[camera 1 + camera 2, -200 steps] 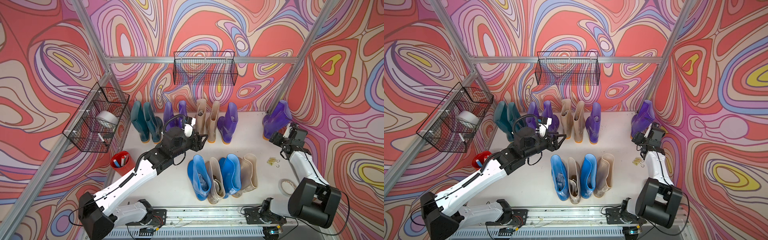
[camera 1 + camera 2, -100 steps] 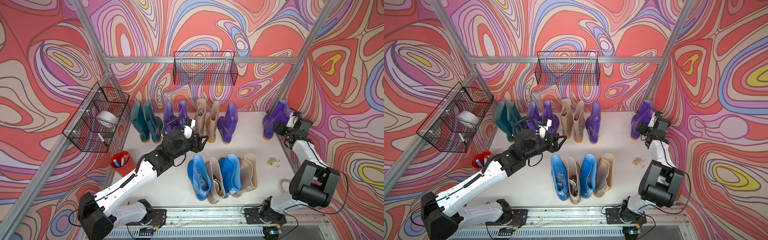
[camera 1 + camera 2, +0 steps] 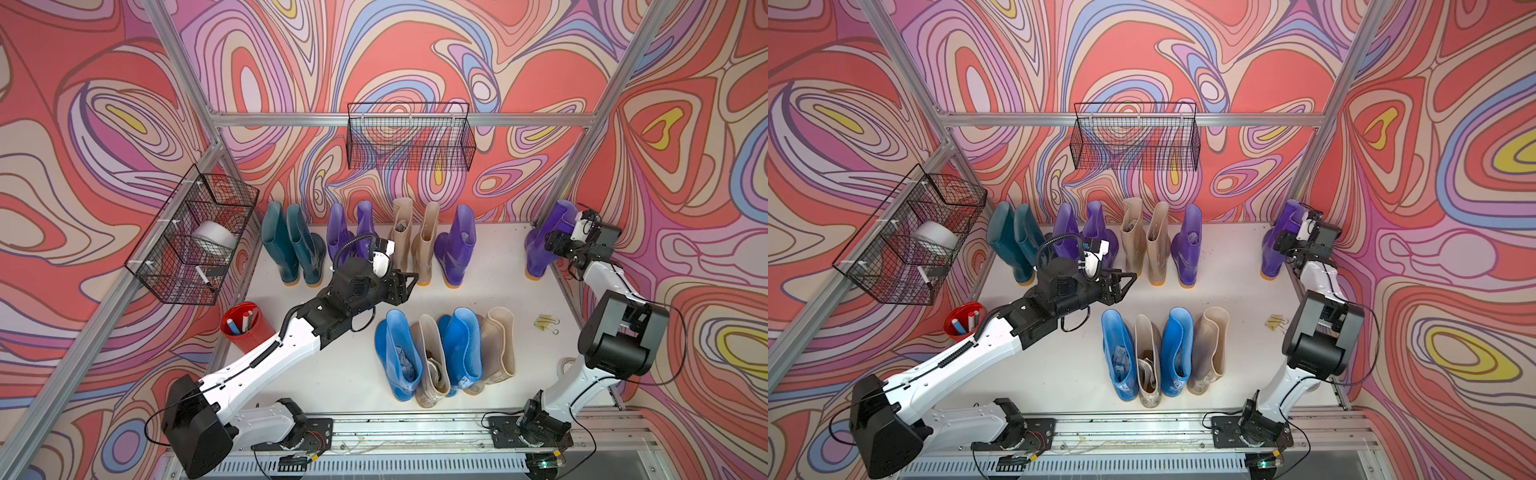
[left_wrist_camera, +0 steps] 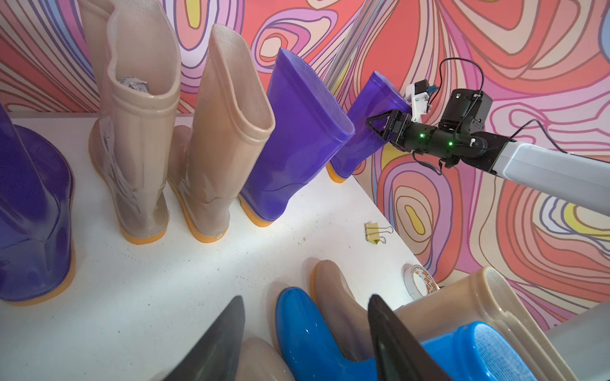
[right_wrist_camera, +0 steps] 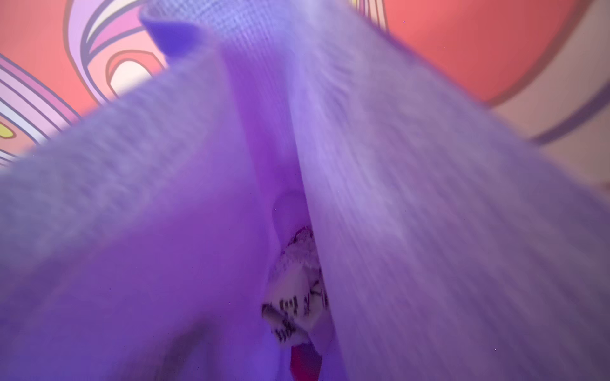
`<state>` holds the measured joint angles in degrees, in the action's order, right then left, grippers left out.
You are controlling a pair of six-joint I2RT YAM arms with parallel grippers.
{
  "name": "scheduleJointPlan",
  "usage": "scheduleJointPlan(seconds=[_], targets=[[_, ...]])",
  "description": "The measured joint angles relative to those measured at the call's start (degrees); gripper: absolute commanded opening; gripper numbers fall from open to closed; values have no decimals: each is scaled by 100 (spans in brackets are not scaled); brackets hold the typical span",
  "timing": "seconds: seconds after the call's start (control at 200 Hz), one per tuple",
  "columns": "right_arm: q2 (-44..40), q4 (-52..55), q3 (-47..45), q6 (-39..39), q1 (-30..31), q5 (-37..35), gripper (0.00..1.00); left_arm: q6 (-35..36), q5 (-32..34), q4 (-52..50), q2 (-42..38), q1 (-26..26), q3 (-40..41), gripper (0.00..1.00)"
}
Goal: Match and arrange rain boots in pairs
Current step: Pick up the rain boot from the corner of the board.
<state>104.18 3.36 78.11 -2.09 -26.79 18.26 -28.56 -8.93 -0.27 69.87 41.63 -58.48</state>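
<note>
meanwhile the right gripper was closing on the rim of the corner purple boot; the left gripper hung parted, holding nothing.

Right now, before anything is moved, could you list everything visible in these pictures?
teal boots: 2, teal, back row's left end
purple boots: 4, purple, three in back row, one in far right corner
beige boots: 4, beige, two in back row, two in front row
blue boots: 2, bright blue, front row
wire baskets: 2, black, back wall and left wall
white roll: 1, white, inside left-wall basket
cup: 1, red, holding markers, table's left edge
binder clips: count unclear, yellow, table's right side
tape roll: 1, whitish, table's right edge
left end effector: 1, black, open, between the rows
right end effector: 1, black, at corner purple boot's top, grip unclear
</note>
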Motion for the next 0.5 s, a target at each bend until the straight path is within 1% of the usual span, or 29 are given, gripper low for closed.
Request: scheduleJointPlan(seconds=[0.07, 0.175, 0.23, 0.295, 0.361, 0.421, 0.501], targets=[[129, -20, 114, 20, -4, 44, 66, 0, 17, -24, 0, 0, -2, 61], [240, -57, 179, 20, -11, 131, 51, 4, 66, -116, 0, 2, -35, 58], [254, -61, 177, 2, -20, 199, 45, 9, 107, -186, 0, 7, -92, 57], [254, -85, 146, -17, -24, 339, 31, 28, 153, -256, 0, 7, -177, 56], [254, -87, 103, -68, -24, 511, 22, 46, 203, -297, -9, 13, -223, 56], [254, -103, 68, -118, -24, 691, 11, 48, 267, -323, -15, 31, -232, 56], [254, -122, 63, -111, -9, 916, 3, 52, 317, -424, -28, 44, -238, 55]])
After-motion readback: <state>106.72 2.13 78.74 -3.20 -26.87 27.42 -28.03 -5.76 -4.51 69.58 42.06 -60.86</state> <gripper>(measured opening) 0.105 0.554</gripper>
